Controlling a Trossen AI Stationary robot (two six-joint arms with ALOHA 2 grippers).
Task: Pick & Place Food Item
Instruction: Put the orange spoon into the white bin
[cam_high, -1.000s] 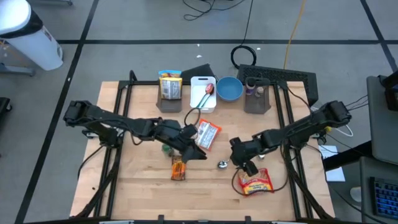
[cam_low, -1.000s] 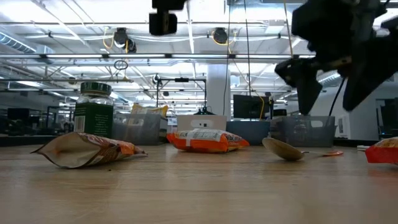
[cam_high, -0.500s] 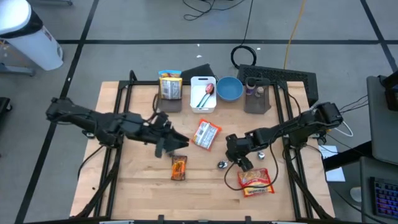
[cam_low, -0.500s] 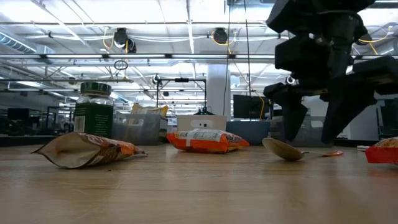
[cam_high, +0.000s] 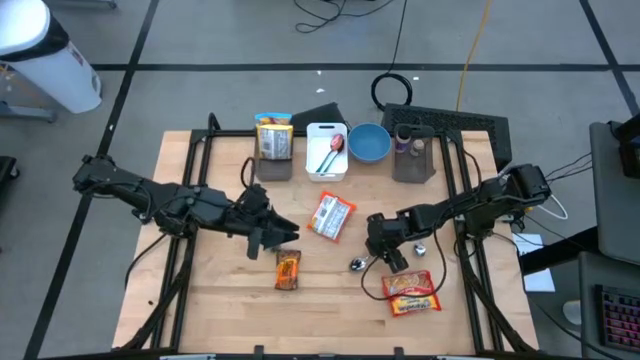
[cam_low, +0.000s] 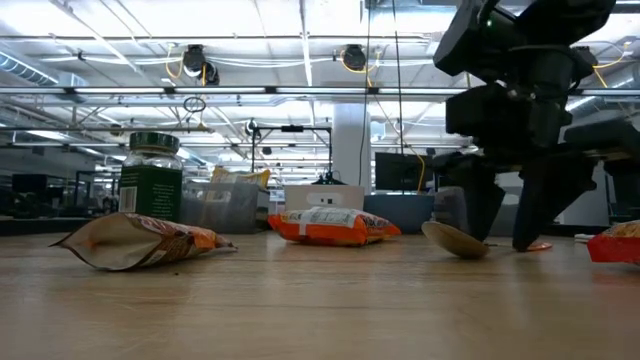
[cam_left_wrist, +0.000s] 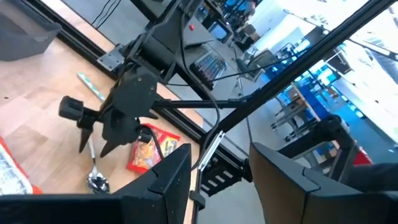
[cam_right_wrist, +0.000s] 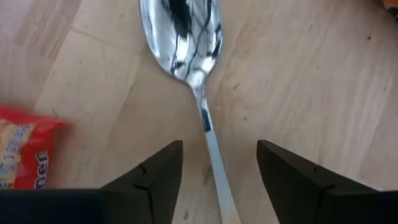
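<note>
Steel spoon (cam_right_wrist: 186, 43) lies flat on the counter (cam_high: 330, 290); right pincer (cam_right_wrist: 217, 177) straddles its handle, spread. Left pincer (cam_left_wrist: 214, 171) waits, spread, empty.

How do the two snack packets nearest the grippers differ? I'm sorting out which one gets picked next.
The orange packet is narrow and dark orange, lying near the left gripper. The red packet is wider, red with yellow print, lying beside the right gripper. The right gripper's open fingers straddle a spoon handle, so the red packet is not being gripped; the orange one is untouched too. Both lie flat on the table.
</note>
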